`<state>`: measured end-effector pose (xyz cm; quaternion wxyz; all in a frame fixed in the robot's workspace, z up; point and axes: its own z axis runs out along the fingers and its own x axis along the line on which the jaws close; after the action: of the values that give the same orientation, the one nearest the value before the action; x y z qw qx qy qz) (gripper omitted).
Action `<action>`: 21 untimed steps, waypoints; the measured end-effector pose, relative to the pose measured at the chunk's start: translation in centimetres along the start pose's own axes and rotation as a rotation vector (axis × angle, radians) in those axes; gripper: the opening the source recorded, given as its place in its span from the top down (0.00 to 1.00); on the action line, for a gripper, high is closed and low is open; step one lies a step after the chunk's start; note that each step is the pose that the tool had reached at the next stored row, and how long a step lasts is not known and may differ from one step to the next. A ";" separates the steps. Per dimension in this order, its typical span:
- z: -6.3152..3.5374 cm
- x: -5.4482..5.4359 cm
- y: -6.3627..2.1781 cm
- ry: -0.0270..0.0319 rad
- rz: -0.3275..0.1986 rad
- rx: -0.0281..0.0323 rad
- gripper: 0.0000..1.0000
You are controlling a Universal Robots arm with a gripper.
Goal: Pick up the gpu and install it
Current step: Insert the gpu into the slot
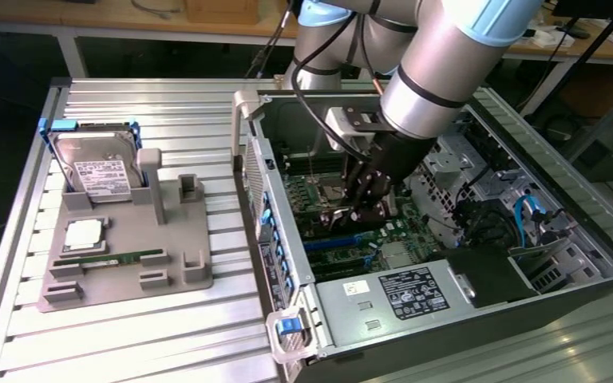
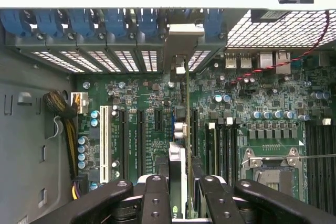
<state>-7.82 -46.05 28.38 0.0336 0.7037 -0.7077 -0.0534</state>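
Hand (image 2: pixel 182 184) pinching gpu (image 2: pixel 178 129) by its upper edge. The card hangs edge-down at the motherboard (image 2: pixel 131 129) slots inside the open case (image 1: pixel 251 152), bracket toward the rear vents. Likely light, stiff, fragile; grip bare board edges, not components.

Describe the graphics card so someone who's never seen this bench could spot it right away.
Look inside the open computer case, over the green motherboard. The gpu stands on edge in the gripper, the only card rising among empty slots, its silver bracket against the case's rear wall.
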 end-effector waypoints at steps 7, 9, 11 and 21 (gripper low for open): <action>0.14 0.0 0.28 0.0001 0.000 0.0000 0.73; 0.17 0.0 0.38 0.0001 0.000 -0.0001 0.73; 0.20 0.0 0.44 0.0001 0.000 -0.0001 0.73; 0.19 0.0 0.46 0.0005 0.001 -0.0465 0.73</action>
<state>-8.29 -46.05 28.25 0.0501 0.7022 -0.7068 -0.0696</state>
